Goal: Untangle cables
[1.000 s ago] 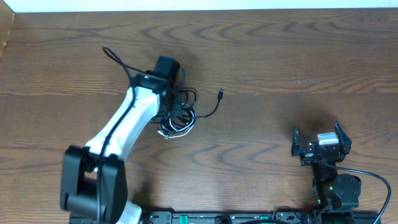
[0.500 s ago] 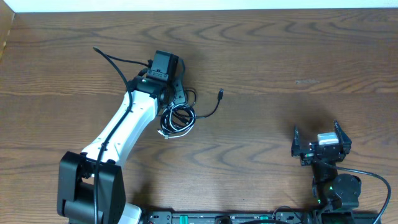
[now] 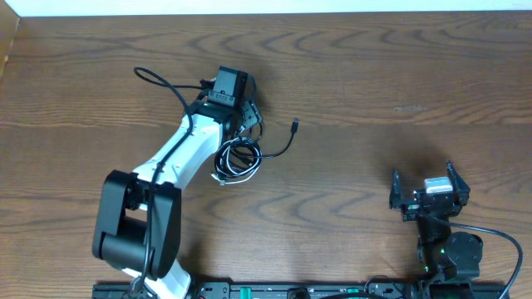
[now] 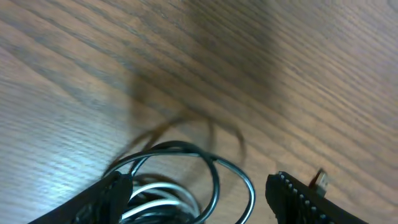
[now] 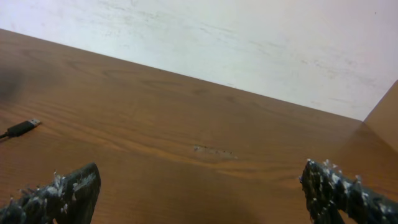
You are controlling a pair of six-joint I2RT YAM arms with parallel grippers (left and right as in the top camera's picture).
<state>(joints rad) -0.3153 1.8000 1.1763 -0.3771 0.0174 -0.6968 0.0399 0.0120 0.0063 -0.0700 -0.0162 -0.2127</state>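
The cables lie tangled in a small heap left of the table's centre. The white cable [image 3: 226, 174] is coiled in loops under the black cable [image 3: 239, 153], whose free plug [image 3: 294, 124] trails right. My left gripper [image 3: 242, 123] hovers just behind the heap, open. In the left wrist view a black loop [image 4: 214, 171] and white strands [image 4: 155, 204] lie between the spread fingers [image 4: 109, 193] without being pinched, and the plug [image 4: 320, 180] shows beyond the right one. My right gripper [image 3: 428, 193] rests open at the near right, nothing between its fingers [image 5: 65, 190]; it sees the plug [image 5: 22, 127] far off.
A thick black wire [image 3: 158, 80] belonging to the left arm arches over the table behind the arm. The table's back edge meets a white wall [image 5: 249, 43]. Bare wood lies between the heap and the right gripper.
My left gripper has opened above the cable heap, pulling back slightly toward the far side. The heap has not moved. The right arm has not moved.
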